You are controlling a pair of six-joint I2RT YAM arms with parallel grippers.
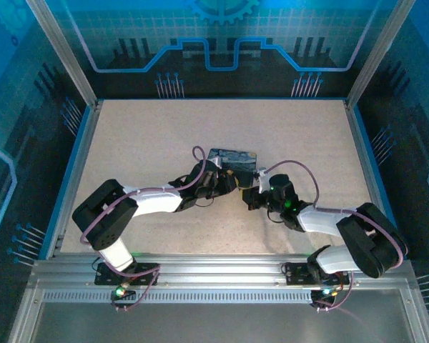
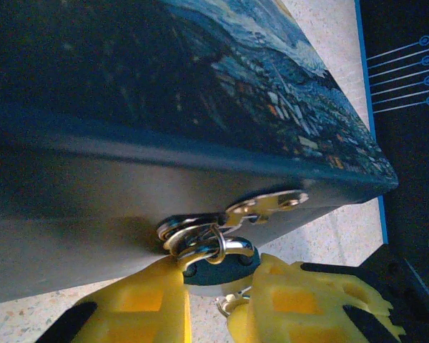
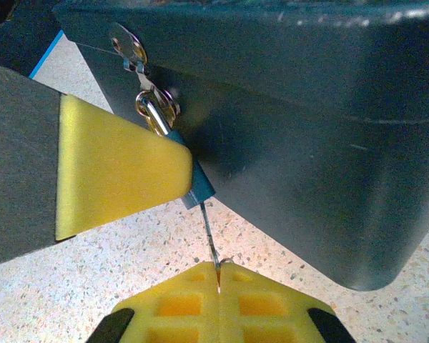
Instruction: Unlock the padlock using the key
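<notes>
Key (image 3: 210, 239) meets padlock (image 2: 218, 271) hanging from painted tin (image 2: 272, 86).

One padlock (image 2: 218, 271), one key (image 3: 209, 236), one painted tin (image 1: 232, 158), two end effectors (image 2: 209, 289) (image 3: 219, 270).

Overhead, cool blue-tinged light falls evenly on the table (image 1: 164, 136). The tin (image 1: 232, 158) reads dark, with soft shadows beside it. From the left wrist, the tin's lid is sharp near its far corner, while its near wall is dim and blurred. The padlock (image 2: 218, 271) shackle beneath it glints. From the right wrist, the tin's wall lies in shadow with a faint sheen. The yellow pads (image 3: 114, 171) below it are bright but soft, and the key (image 3: 209, 232) is a thin sliver.
</notes>
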